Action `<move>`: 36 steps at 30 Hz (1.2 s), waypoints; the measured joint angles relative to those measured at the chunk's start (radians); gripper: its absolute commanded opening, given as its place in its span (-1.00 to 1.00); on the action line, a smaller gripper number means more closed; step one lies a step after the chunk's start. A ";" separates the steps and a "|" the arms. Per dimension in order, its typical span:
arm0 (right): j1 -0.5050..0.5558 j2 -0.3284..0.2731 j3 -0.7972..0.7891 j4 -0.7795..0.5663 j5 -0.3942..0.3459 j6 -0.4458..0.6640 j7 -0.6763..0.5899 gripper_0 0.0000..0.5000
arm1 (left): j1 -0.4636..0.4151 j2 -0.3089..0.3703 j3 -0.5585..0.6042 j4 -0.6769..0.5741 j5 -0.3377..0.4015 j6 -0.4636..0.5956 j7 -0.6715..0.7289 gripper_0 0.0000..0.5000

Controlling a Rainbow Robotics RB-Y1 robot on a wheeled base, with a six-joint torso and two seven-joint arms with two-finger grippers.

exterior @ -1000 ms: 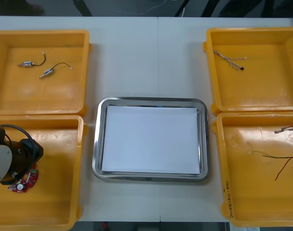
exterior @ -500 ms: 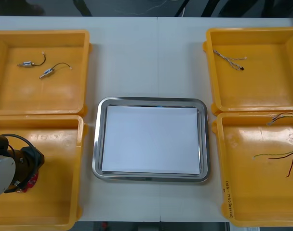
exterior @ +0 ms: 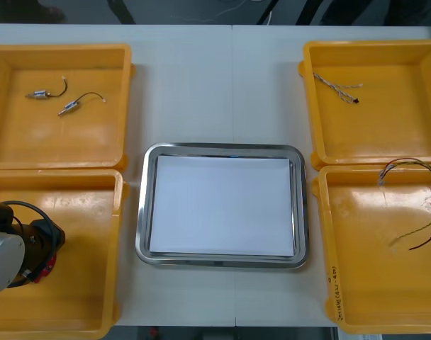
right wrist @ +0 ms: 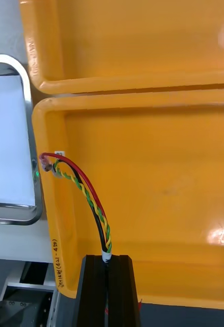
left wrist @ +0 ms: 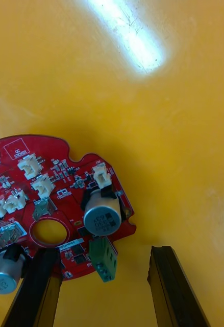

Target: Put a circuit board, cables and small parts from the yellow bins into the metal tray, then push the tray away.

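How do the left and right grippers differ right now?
The left gripper is open, the right gripper shut. The left grips nothing, its fingers either side of the round red circuit board's edge; the right holds a red and yellow cable. Both are over near yellow bins.

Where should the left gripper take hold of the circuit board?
Likely the rim lobe by the green connector, from straight above: the circuit board lies flat on the bin floor and the open left gripper straddles that lobe. Right gripper holds a cable above its bin.
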 measured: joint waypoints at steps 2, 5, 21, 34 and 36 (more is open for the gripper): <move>-0.029 0.000 0.029 -0.001 -0.004 0.000 0.066 -1.00 | 0.000 0.000 0.000 0.008 -0.002 -0.014 0.000 1.00; -0.073 0.000 0.064 -0.002 -0.010 0.000 0.185 -1.00 | 0.000 0.000 0.000 0.022 -0.006 -0.029 0.000 1.00; -0.298 0.000 0.311 -0.003 -0.015 0.001 0.295 -1.00 | 0.000 0.000 -0.008 0.028 -0.018 -0.030 0.000 -1.00; -0.383 0.000 0.504 -0.003 0.070 0.001 0.312 -1.00 | 0.000 -0.001 -0.010 0.029 -0.020 -0.030 0.000 -1.00; -0.400 0.000 0.532 -0.003 0.084 0.001 0.338 -1.00 | 0.000 -0.001 -0.010 0.029 -0.020 -0.030 0.000 -1.00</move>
